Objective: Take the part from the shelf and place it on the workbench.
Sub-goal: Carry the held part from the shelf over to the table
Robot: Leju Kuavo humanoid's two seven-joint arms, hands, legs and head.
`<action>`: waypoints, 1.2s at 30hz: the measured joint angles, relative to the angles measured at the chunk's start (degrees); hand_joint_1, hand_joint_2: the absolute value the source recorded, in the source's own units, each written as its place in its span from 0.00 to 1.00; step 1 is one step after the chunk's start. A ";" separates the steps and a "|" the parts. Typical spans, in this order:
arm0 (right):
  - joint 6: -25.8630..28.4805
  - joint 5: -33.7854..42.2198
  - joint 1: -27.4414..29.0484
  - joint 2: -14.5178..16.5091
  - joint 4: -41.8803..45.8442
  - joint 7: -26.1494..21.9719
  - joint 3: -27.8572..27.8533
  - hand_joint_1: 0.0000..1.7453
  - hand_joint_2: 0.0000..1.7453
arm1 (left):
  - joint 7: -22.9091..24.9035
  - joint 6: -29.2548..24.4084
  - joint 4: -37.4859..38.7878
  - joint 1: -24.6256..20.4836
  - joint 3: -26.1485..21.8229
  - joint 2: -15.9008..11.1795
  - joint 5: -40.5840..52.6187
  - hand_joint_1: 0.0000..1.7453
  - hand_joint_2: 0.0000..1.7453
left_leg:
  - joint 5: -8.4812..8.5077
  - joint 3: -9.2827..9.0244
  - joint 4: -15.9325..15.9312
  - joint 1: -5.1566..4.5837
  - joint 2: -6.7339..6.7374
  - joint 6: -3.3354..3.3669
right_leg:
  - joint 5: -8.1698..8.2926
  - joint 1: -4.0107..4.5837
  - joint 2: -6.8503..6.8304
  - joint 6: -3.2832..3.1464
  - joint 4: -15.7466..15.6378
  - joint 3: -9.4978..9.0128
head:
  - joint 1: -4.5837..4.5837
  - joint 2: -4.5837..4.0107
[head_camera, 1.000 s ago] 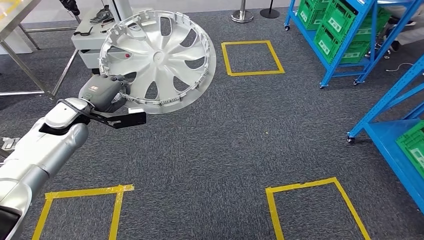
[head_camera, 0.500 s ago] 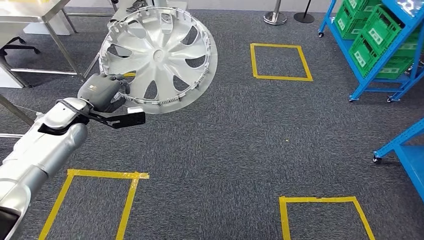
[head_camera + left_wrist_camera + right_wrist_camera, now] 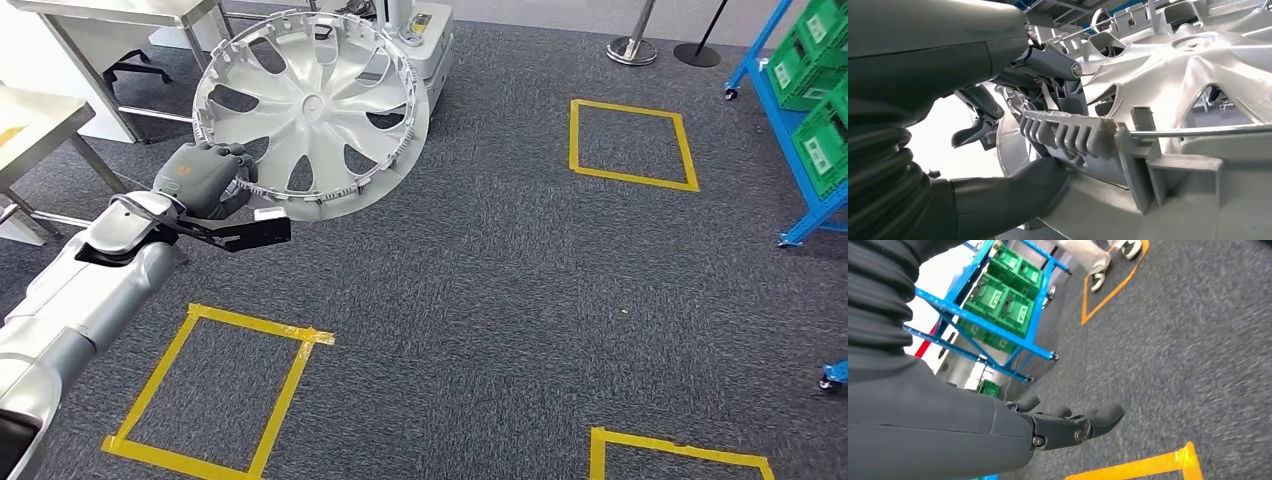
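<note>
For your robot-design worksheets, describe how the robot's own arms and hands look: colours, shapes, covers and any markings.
The left arm is a smooth, rounded silver shell with a black band and a black bracket near the wrist. The left hand has a dark grey casing carrying a small green and orange label. Close up, its wrist has a grey ribbed cover, and its fingers are dark with metal pivot pins. The right hand looks the same: dark grey, ribbed cover.

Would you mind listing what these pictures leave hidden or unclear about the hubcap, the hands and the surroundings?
- Head view: the left hand grips the hubcap; its fingertips are behind the rim.
- Left wrist view: the hubcap's far side runs past the picture's edge.
- Head view: the workbench top is cut off by the picture's top edge, so what lies on it is unknown.
- Right wrist view: the person is cut off above the legs; the crates' contents are too small.
</note>
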State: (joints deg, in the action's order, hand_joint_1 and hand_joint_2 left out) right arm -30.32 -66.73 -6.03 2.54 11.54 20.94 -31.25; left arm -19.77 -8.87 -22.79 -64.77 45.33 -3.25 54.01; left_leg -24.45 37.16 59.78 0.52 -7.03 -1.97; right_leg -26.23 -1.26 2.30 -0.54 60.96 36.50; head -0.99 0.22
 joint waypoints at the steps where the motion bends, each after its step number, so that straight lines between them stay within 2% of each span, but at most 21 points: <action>1: 0.00 0.01 -0.03 0.02 0.00 -0.01 -0.01 0.00 1.00 | -0.04 0.00 0.02 0.02 0.00 -0.15 0.00 1.00 1.00 | -0.33 0.32 0.42 -0.05 1.10 -0.26 | 0.15 0.02 -0.55 -0.47 -0.27 -0.15 | -0.10 0.00; 2: 0.00 0.02 -0.04 0.03 0.00 -0.02 -0.01 0.00 1.00 | -0.09 0.00 0.01 0.03 0.00 -0.26 0.00 1.00 1.00 | -1.23 1.08 1.81 -0.12 2.68 -0.48 | 0.29 0.03 -1.14 -0.89 -0.55 -0.30 | -0.22 0.00; 4: 0.00 0.03 0.04 0.02 0.00 -0.01 -0.01 0.00 1.00 | -0.14 0.00 -0.01 0.04 0.01 -0.13 0.00 1.00 1.00 | -4.42 3.98 7.99 -0.24 5.81 -0.71 | 0.29 0.19 -2.31 -1.40 -0.78 -0.45 | -0.46 0.00; 6: 0.00 0.07 0.13 0.02 0.00 -0.02 -0.02 0.00 1.00 | -0.09 0.01 0.03 0.12 0.02 0.05 0.01 1.00 1.00 | -6.58 6.91 14.30 -0.18 6.57 -0.84 | 0.15 0.31 -3.54 -1.60 -0.75 -0.49 | -0.48 0.00; 7: 0.00 0.10 0.14 0.02 0.00 -0.07 -0.03 0.00 1.00 | -0.04 0.02 0.08 0.17 0.02 0.06 0.02 1.00 1.00 | -6.26 7.18 14.97 -0.17 6.65 -0.82 | 0.08 0.34 -4.11 -1.63 -0.73 -0.54 | -0.47 0.00; 9: 0.00 0.14 0.12 0.02 0.00 -0.16 -0.05 0.00 1.00 | 0.14 0.03 0.14 0.16 0.02 0.07 0.02 1.00 1.00 | -3.08 4.45 9.94 -0.30 7.41 -0.46 | -0.12 0.40 -5.23 -1.54 -0.71 -0.80 | -0.47 0.00; 11: 0.00 0.14 0.09 0.01 0.00 -0.20 -0.08 0.00 1.00 | 0.37 0.03 0.14 -0.01 0.02 0.15 -0.01 1.00 1.00 | -0.53 0.54 2.58 -0.89 9.72 0.26 | -0.39 0.60 -6.28 -1.21 -0.65 -1.10 | -0.47 0.00; 13: 0.00 0.13 0.07 -0.01 0.00 -0.15 -0.21 0.00 1.00 | 0.53 -0.01 0.13 -0.19 0.02 0.22 -0.14 1.00 1.00 | -0.18 -0.89 -0.37 -1.43 10.67 0.96 | -0.57 0.86 -7.43 -0.73 -0.68 -1.29 | -0.43 0.00; 15: 0.00 0.06 -0.01 -0.04 0.01 -0.04 -0.36 0.00 1.00 | 0.56 -0.07 0.11 -0.23 0.02 0.13 -0.33 1.00 1.00 | 0.06 -1.01 -0.78 -1.30 9.36 1.56 | -0.79 0.92 -8.35 -0.17 -0.76 -1.49 | -0.42 0.00; 17: -0.01 -0.03 -0.16 -0.08 0.01 0.04 -0.42 0.00 1.00 | 0.57 -0.10 0.08 -0.28 0.02 0.08 -0.45 1.00 1.00 | 0.38 -1.31 -1.27 -0.83 8.18 2.19 | -2.22 0.75 -6.70 0.44 1.25 -0.77 | -0.38 0.00; 19: -0.02 -0.10 -0.11 -0.11 0.01 0.07 -0.44 0.00 1.00 | 0.74 -0.13 0.10 -0.30 0.02 0.22 -0.50 1.00 1.00 | 0.52 -1.42 -1.47 -0.55 7.04 2.62 | -5.36 0.51 -3.83 0.94 7.63 2.20 | -0.27 0.00; 20: -0.02 -0.11 0.00 -0.15 0.00 0.09 -0.45 0.00 1.00 | 0.82 -0.13 0.14 -0.27 0.02 0.27 -0.51 1.00 1.00 | 0.53 -1.38 -1.45 -0.52 6.35 2.73 | -6.75 0.45 -3.12 1.11 11.33 4.08 | -0.22 0.00; 22: -0.02 -0.21 0.19 -0.26 0.00 0.15 -0.48 0.00 1.00 | 0.85 -0.13 0.23 -0.15 0.02 0.35 -0.52 1.00 1.00 | 0.50 -1.34 -1.30 -0.46 4.78 2.76 | -6.78 0.34 -2.70 1.30 14.53 6.01 | -0.21 0.00; 24: -0.02 -0.27 0.14 -0.31 0.00 0.17 -0.48 0.00 1.00 | 0.64 -0.13 0.31 -0.09 0.02 0.33 -0.52 1.00 1.00 | 0.39 -1.33 -0.97 -0.30 3.27 2.53 | -3.18 0.17 -2.24 1.32 9.64 4.03 | -0.21 0.00; 26: -0.01 -0.28 0.08 -0.30 0.00 0.25 -0.49 0.00 1.00 | 0.46 -0.11 0.32 -0.11 0.02 0.36 -0.54 1.00 1.00 | 0.14 -1.05 -0.40 -0.28 1.92 1.87 | -0.55 -0.09 -0.34 1.29 2.57 0.67 | -0.24 0.00; 28: -0.01 -0.37 0.08 -0.29 0.00 0.50 -0.49 0.00 1.00 | 0.45 -0.08 0.33 -0.12 0.02 0.34 -0.58 1.00 1.00 | 0.17 -0.62 -0.19 -0.23 0.71 1.02 | -0.37 -0.08 0.59 0.99 -0.25 -0.78 | -0.26 0.00; 29: -0.01 -0.42 0.08 -0.29 0.00 0.63 -0.49 0.00 1.00 | 0.46 -0.07 0.34 -0.10 0.02 0.25 -0.61 1.00 1.00 | 0.31 -0.50 -0.31 -0.10 0.15 0.60 | -0.34 0.00 0.09 0.67 -0.35 -0.86 | -0.26 0.00; 30: -0.02 -0.45 0.07 -0.28 0.00 0.76 -0.49 0.00 1.00 | 0.45 -0.07 0.35 -0.01 0.02 0.06 -0.65 1.00 1.00 | 0.31 -0.31 -0.33 0.01 0.13 0.26 | -0.24 0.01 -0.48 0.27 -0.53 -0.95 | -0.23 0.00; 32: -0.01 -0.33 0.14 -0.26 0.00 0.77 -0.53 0.00 1.00 | 0.34 -0.10 0.34 0.16 0.02 -0.24 -0.75 1.00 1.00 | -1.00 0.82 1.68 -0.07 2.44 -0.30 | 0.01 -0.08 -1.51 -0.50 -0.99 -1.17 | -0.46 0.00; 34: 0.00 -0.03 0.44 -0.24 0.00 0.68 -0.75 0.00 1.00 | 0.11 -0.32 0.29 0.46 0.02 0.02 -0.84 1.00 1.00 | -4.20 3.76 7.84 -0.19 5.60 -0.62 | 0.01 -0.05 -2.62 -0.98 -1.20 -1.27 | -0.73 0.00; 36: 0.00 0.34 0.85 -0.17 0.00 0.67 -1.10 0.00 1.00 | -0.08 -0.62 0.32 1.05 0.02 0.68 -0.77 1.00 1.00 | -6.35 6.73 14.05 -0.12 6.58 -0.79 | -0.16 -0.01 -3.91 -1.14 -1.20 -1.34 | -0.76 0.00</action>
State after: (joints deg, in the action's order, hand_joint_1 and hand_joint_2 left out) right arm -30.32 -66.39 -5.18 2.37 11.54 21.61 -32.35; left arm -19.85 -9.50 -22.46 -63.71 45.35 -2.57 53.24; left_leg -30.80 43.89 73.83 0.40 -0.45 -2.76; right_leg -26.38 -1.27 -1.61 -1.68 59.76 35.16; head -1.75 0.22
